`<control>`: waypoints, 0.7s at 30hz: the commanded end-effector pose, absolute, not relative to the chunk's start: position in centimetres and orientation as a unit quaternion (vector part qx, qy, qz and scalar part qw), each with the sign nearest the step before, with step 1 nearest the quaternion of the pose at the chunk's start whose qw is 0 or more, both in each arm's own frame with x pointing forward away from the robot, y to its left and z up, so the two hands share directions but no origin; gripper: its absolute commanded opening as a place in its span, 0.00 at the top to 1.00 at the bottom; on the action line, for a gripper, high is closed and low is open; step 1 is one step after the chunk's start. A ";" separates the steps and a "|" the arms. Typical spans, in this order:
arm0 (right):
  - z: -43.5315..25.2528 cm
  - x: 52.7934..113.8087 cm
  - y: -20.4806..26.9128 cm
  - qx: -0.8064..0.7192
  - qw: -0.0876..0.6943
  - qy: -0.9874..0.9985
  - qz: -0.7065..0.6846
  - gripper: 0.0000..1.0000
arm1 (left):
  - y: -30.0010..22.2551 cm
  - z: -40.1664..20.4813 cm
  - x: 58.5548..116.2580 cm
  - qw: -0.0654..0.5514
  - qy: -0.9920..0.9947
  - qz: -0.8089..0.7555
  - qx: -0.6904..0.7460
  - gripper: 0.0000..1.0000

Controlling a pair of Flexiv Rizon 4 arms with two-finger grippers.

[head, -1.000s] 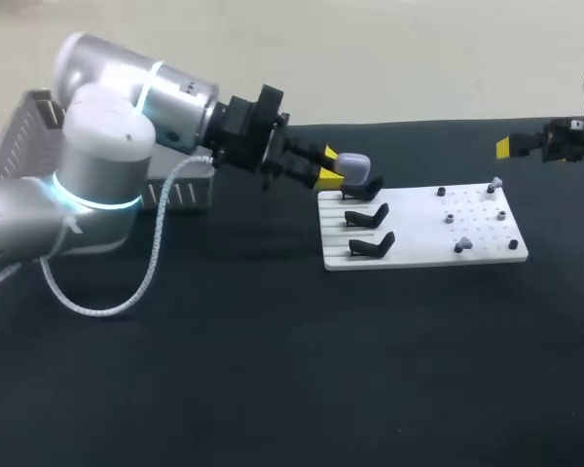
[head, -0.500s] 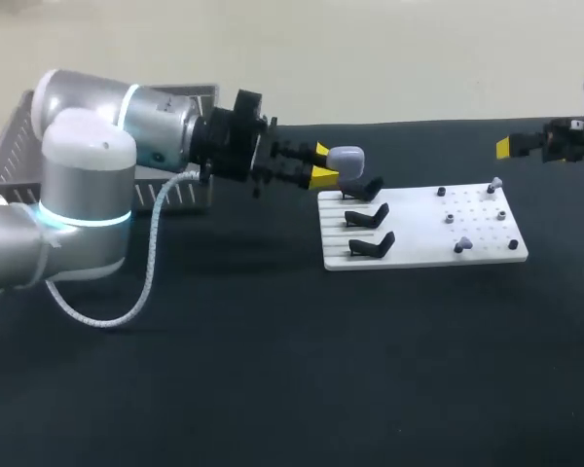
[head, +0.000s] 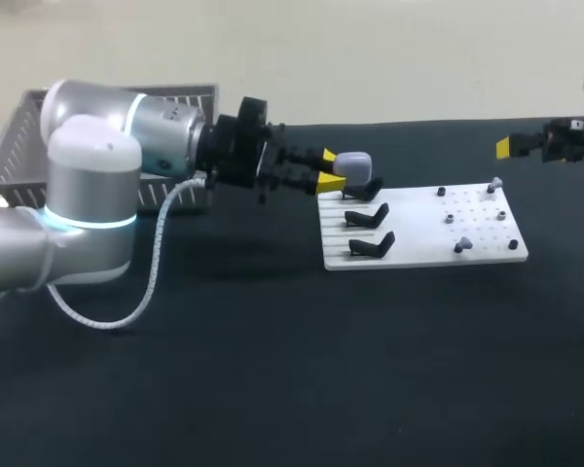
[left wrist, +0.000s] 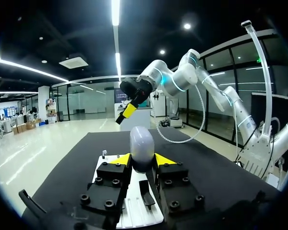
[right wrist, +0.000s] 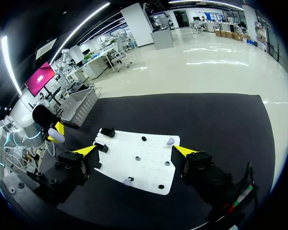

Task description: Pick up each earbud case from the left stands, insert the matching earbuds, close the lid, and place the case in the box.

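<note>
Using the white board [head: 423, 229] as the anchor: left of it in the head view, the wire basket [head: 19, 146] is half buried behind the left arm [head: 97, 195], so its inside can't be made out. The far stand [head: 365, 190] at the board's left edge is partly covered by the earbud case [head: 353, 162]. The earbuds [head: 460, 246] on the board's right half are just specks, too small to tell apart. Right of the board, the right arm [head: 565, 141] gets chopped off by the frame edge. In the left wrist view, most of the board hides under the left gripper [left wrist: 142, 159], and the case's lower end is out of sight between the fingers [left wrist: 116, 167].
</note>
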State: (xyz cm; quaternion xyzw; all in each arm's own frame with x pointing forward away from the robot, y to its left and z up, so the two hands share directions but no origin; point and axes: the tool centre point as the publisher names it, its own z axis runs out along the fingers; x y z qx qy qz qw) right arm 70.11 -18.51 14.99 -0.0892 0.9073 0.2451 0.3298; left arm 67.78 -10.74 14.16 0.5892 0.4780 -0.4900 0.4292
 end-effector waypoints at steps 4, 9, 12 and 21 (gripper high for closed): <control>15.0 70.1 -18.5 -0.089 0.330 0.907 0.245 0.00 | -10.9 14.0 68.3 0.423 0.473 -0.494 0.594 1.00; 15.0 70.1 -18.5 -0.089 0.330 0.907 0.245 0.00 | -10.6 14.0 68.2 0.425 0.465 -0.499 0.595 1.00; 15.0 70.1 -18.5 -0.089 0.330 0.907 0.245 0.00 | -10.6 14.0 68.2 0.425 0.465 -0.499 0.595 1.00; 15.0 70.1 -18.5 -0.089 0.330 0.907 0.245 0.00 | -10.6 14.0 68.2 0.425 0.465 -0.499 0.595 1.00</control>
